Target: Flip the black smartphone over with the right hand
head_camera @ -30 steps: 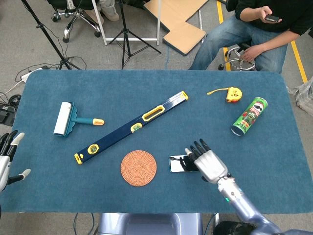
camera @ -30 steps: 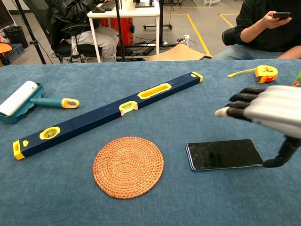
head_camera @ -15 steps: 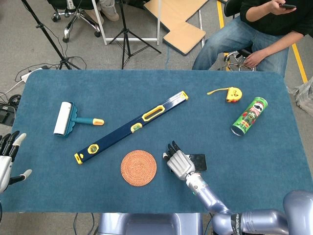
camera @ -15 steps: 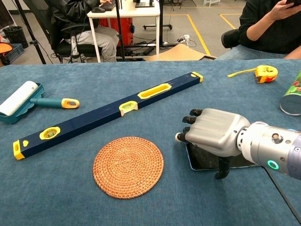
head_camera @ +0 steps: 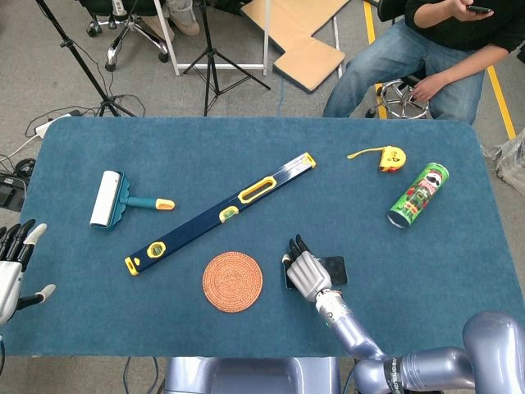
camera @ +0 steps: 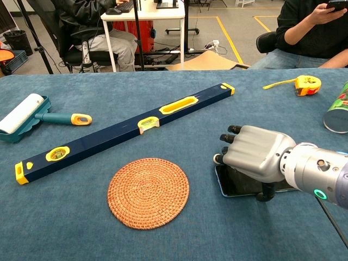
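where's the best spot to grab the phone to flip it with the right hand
Probably by its long edges, coming from above. The phone lies flat on the table, so there is only thin edge to hook: thumb under the near long edge, fingers over the far one. The right hand already sits over it that way. The right short end, away from the coaster, is uncovered.

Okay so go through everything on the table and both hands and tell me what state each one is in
black smartphone: flat on the table, under the right hand
right hand: palm down over the phone, grip unclear
left hand: open, holding nothing
spirit level: lying flat
lint roller: lying flat
woven coaster: flat
chip can: on its side
tape measure: tape partly pulled out
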Tool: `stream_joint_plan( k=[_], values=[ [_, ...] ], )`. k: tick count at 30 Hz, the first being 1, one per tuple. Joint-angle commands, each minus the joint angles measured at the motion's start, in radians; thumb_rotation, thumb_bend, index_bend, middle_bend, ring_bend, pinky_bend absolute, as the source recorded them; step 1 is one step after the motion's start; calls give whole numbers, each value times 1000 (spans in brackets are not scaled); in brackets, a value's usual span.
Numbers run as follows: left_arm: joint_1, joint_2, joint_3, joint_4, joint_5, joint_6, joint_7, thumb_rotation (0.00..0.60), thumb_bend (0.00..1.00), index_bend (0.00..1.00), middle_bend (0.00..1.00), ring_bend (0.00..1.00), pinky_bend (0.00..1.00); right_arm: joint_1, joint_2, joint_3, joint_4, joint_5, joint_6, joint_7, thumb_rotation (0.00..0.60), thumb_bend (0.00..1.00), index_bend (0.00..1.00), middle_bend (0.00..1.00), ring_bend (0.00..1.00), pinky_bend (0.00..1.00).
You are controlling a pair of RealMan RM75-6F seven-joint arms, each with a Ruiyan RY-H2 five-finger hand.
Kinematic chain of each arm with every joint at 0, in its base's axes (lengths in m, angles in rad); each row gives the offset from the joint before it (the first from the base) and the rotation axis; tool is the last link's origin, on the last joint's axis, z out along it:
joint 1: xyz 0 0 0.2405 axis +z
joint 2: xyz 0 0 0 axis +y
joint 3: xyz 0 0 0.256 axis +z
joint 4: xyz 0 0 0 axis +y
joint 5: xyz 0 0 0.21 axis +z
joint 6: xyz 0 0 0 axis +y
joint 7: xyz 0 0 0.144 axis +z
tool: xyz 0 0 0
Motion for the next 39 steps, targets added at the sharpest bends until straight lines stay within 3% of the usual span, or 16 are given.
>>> stream_joint_plan(
  k=[1, 5, 9, 15, 20, 29, 35, 39],
  values=[
    [1, -1, 0, 0, 1, 2, 1, 600, 0, 0, 0, 0, 0, 7, -6, -13, 13, 11, 7, -5, 600, 0, 187, 226, 0, 0],
    [1, 0, -1, 1, -2, 2, -2, 600, 0, 0, 0, 0, 0, 14, -15, -27, 27, 30, 7, -2, 600, 8, 240, 283, 0, 0],
    [1, 2, -1, 1, -2, 2, -7, 600, 0, 0, 0, 0, 0, 17, -21, -40, 50, -13, -2, 45, 600, 121, 382, 431, 43, 6],
    [2, 5, -1, 1, -2, 3, -13, 600, 0, 0, 0, 0, 0, -8, -11, -41, 80, -169, -3, 230, 600, 239, 452, 499, 135, 73],
    [3, 7, -1, 0, -2, 4, -18, 600, 0, 0, 0, 0, 0, -42, 15, -20, 81, -279, 20, 422, 600, 273, 460, 506, 168, 106],
    [5, 9, 2, -3, 5, 8, -19, 600, 0, 0, 0, 0, 0, -127, 72, 64, 106, -478, 117, 923, 600, 315, 465, 512, 209, 147],
    [4, 8, 5, -6, 8, 5, -14, 600, 0, 0, 0, 0, 0, -190, 32, 117, 195, -553, 195, 1336, 600, 344, 465, 512, 233, 145],
    [4, 6, 8, -9, 13, 5, -9, 600, 0, 0, 0, 0, 0, -214, -5, 125, 277, -591, 206, 1578, 600, 349, 465, 511, 232, 139]
  ],
)
